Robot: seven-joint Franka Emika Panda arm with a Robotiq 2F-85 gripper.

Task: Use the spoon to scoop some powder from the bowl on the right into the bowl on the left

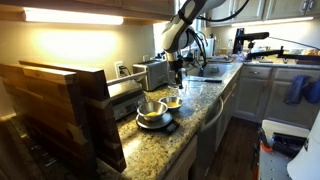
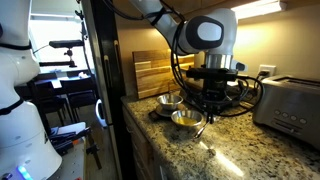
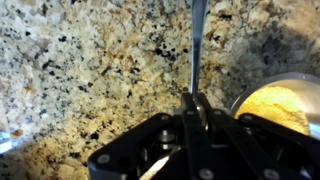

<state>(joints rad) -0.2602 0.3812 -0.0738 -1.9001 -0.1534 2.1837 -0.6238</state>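
My gripper [image 3: 194,98] is shut on the thin metal handle of the spoon [image 3: 196,45]. The handle runs straight up out of the jaws over the granite counter, and its scoop end is out of the wrist view. To the right of the jaws is a steel bowl [image 3: 247,93] holding yellowish-tan powder [image 3: 275,108]. In both exterior views the gripper [image 1: 178,74] [image 2: 207,106] hangs just above and beside this powder bowl [image 1: 172,101] [image 2: 187,120]. The other steel bowl [image 1: 151,110] [image 2: 169,101] rests on a kitchen scale close by.
A toaster [image 1: 152,72] [image 2: 286,104] stands against the back wall. A wooden board rack [image 1: 60,105] [image 2: 152,70] fills one end of the counter. The counter's front edge [image 1: 205,115] drops off near the bowls, and a sink [image 1: 212,68] lies farther along.
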